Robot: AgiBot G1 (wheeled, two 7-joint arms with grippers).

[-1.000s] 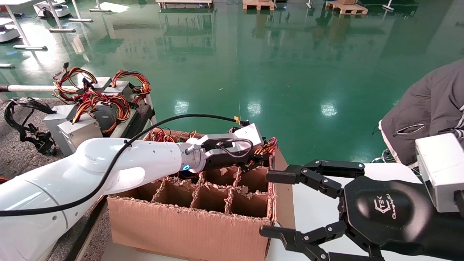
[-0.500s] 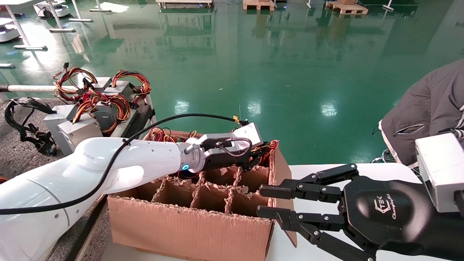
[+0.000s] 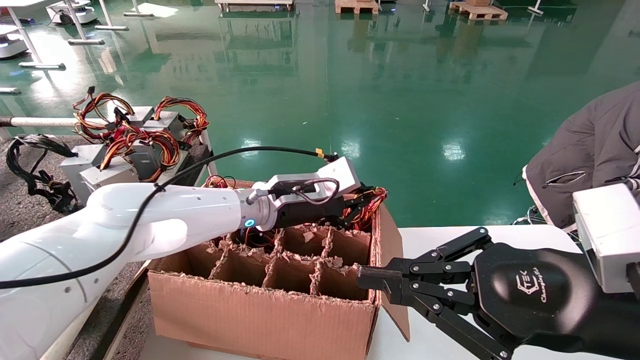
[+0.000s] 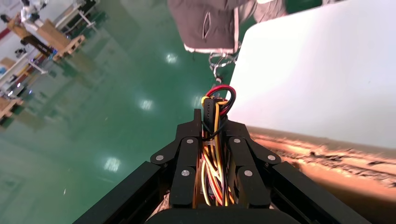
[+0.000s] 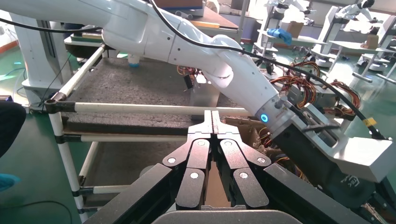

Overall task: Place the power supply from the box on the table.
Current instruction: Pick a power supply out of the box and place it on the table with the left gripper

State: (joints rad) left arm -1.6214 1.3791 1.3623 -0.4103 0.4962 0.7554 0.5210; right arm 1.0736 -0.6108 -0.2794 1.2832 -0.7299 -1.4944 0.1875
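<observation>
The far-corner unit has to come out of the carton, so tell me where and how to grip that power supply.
Judging by the pictures, grip the wire bundle, from the side. The power supply's metal body is hidden down in the box's far right cell, so only the wires stand above the torn dividers. The left pincer is shut on them there. The right pincer is closed on nothing, above the box's right wall.

box [image 3: 260, 310] sits front and center on the white top [image 3: 450, 240], table [image 3: 20, 210] off to its left with a few supplies [image 3: 107, 175] on it, right gripper [image 3: 372, 280] at the box's right wall, left gripper [image 3: 357, 207] over its far right corner
</observation>
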